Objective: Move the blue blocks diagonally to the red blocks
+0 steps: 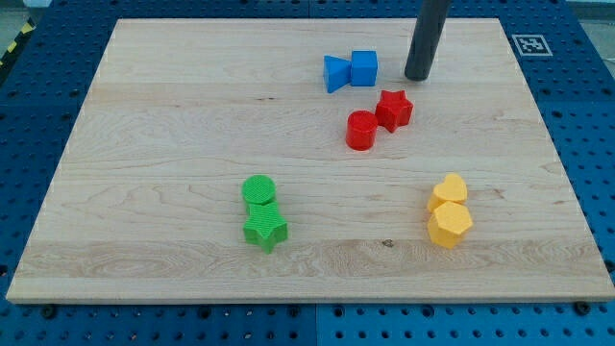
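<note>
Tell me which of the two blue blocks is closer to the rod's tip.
The blue cube, on the view's right of the pair, is closer to my tip. The other blue block lies beyond it, further left.

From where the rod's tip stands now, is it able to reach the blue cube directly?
Probably yes. My tip stands just to the view's right of the blue cube, with bare wooden board between them. The red star block lies lower, outside that path.

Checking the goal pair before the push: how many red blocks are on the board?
2: the red star block and the red cylinder touching at its lower left, both below the blue blocks. None look hidden.
</note>
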Controlling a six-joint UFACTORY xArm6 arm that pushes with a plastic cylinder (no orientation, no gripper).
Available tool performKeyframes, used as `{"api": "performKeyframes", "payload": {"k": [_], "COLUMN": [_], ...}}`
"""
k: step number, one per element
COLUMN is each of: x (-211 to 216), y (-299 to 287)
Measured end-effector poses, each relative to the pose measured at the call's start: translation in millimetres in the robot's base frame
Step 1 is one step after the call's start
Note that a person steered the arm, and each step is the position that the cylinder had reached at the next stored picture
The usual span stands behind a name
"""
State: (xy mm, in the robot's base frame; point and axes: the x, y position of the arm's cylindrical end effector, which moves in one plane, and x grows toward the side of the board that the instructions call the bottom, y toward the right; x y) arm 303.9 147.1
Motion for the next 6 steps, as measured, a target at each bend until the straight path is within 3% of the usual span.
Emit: {"api": "performKeyframes", "payload": {"k": [3,6], "x": [-5,5], "y": [0,-83]}}
